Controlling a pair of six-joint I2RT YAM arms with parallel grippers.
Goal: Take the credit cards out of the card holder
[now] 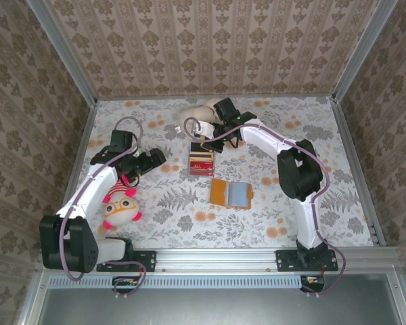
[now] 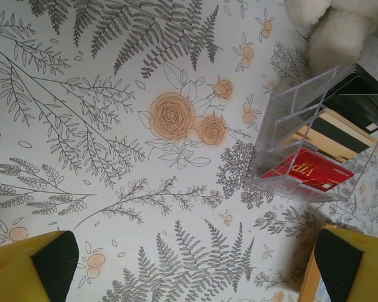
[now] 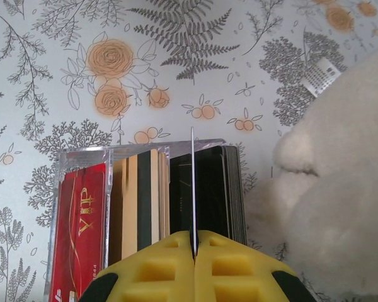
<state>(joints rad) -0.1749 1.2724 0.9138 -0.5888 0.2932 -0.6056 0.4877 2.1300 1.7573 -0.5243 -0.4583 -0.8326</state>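
A floral-printed table (image 1: 155,227), pale with grey ferns and orange roses, carries everything, walled in by damask-patterned panels (image 1: 210,40). Near its middle stands a clear, hard-sided plastic box (image 1: 201,162) holding the credit cards (image 3: 145,201) upright in a row: a glossy red one at one end, then cream, tan and dark green edges, then a block of black ones. The red card reads "VIP" in gold letters, plain in both wrist views (image 2: 309,170).

The right gripper (image 3: 194,242) hangs over the box, its yellow ribbed fingers closed on a single thin card (image 3: 193,182) seen edge-on, standing between the tan cards and the black ones. Just beside the box, on the far side, lies a cream fluffy plush toy (image 3: 340,189), its fur near the box wall; a small white printed tag (image 3: 321,75) near it is too fine to read.

The tan-orange folding card holder (image 1: 231,193) lies open and flat on the table, near the box on its near side, showing grey-blue pockets.

The left gripper (image 2: 198,258) hovers to the left of the box with its yellow, dark-padded fingers spread wide and nothing between them. A pink-and-red plush doll with a cream face (image 1: 120,206) lies close beside the left arm.
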